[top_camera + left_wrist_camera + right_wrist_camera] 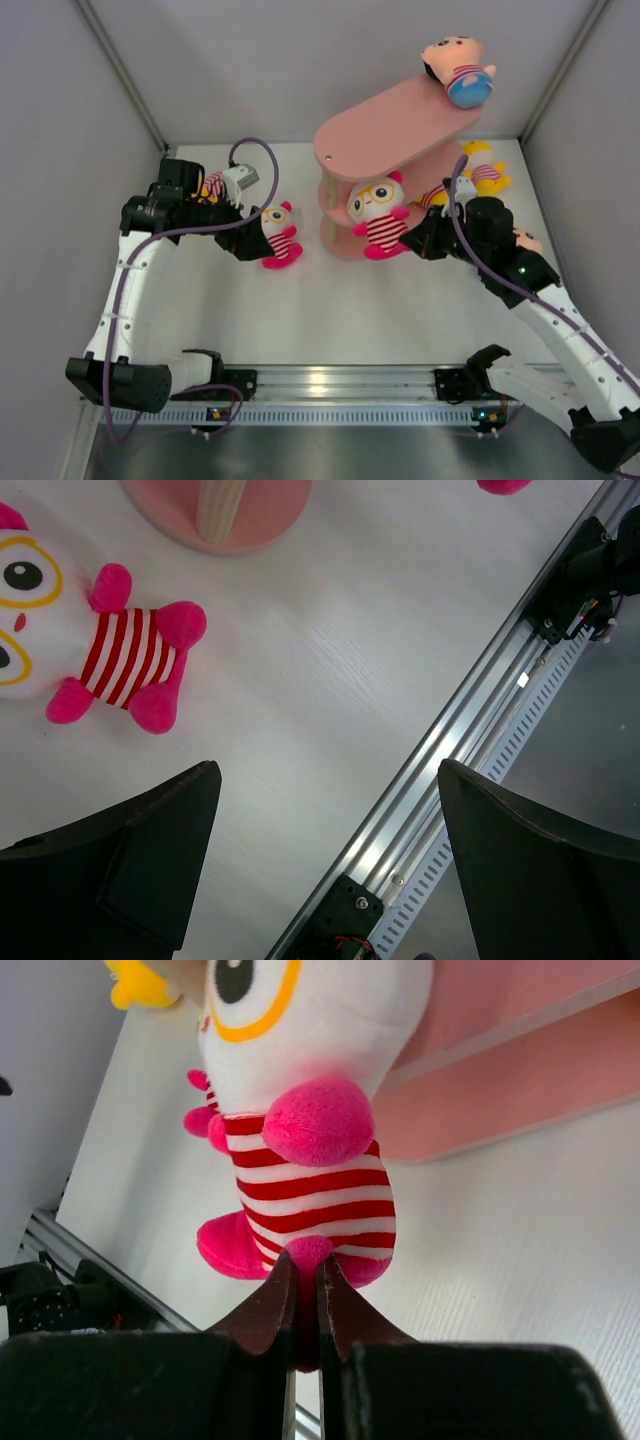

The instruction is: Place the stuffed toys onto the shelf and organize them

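The pink shelf (395, 125) fills the far middle of the table (400, 310), its long boards running from near-left to far-right. A peach-headed toy (458, 70) sits on the far end of the top board.

The right arm reaches in from the right. The right gripper (305, 1272) is pinched tight on the bottom of a goggle-faced pink toy (310, 1160), between its feet. That toy stands head-up, away from the fingers, right at the shelf's near-left end and below the top board. I can't tell whether it rests on a lower board. To my eye, seating it means pushing it in across the board's width.

The left gripper (325, 778) has its jaws spread wide and holds nothing. A second pink toy (125, 660) lies flat on the table just ahead of it, so the left arm is plainly nearer to it.
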{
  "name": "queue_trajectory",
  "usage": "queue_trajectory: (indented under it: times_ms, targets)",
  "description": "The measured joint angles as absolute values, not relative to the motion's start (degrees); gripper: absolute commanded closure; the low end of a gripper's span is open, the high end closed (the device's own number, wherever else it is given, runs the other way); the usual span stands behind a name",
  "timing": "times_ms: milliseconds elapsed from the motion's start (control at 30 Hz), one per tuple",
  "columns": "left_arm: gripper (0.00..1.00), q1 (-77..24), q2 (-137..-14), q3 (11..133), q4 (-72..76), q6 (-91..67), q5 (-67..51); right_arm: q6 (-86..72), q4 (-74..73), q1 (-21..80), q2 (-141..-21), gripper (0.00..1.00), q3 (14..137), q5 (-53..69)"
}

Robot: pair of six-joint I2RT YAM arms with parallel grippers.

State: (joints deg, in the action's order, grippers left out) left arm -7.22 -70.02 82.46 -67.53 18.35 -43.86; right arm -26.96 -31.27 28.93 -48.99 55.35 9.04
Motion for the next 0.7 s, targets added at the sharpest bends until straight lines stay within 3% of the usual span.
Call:
queue_trajectory:
  times_ms: [267,700]
  targets:
    - [0.04,-7.22,-70.0,82.46,-67.53,18.35,-43.7,-22.68,-24.38,22.17,-63.59,1.0,60.73,16.4]
    - [0.04,-7.22,-69.76,82.37,-67.55,18.37,-43.59,-21.82,-10.72,20.56,-72.64,1.0,62.7,17.65]
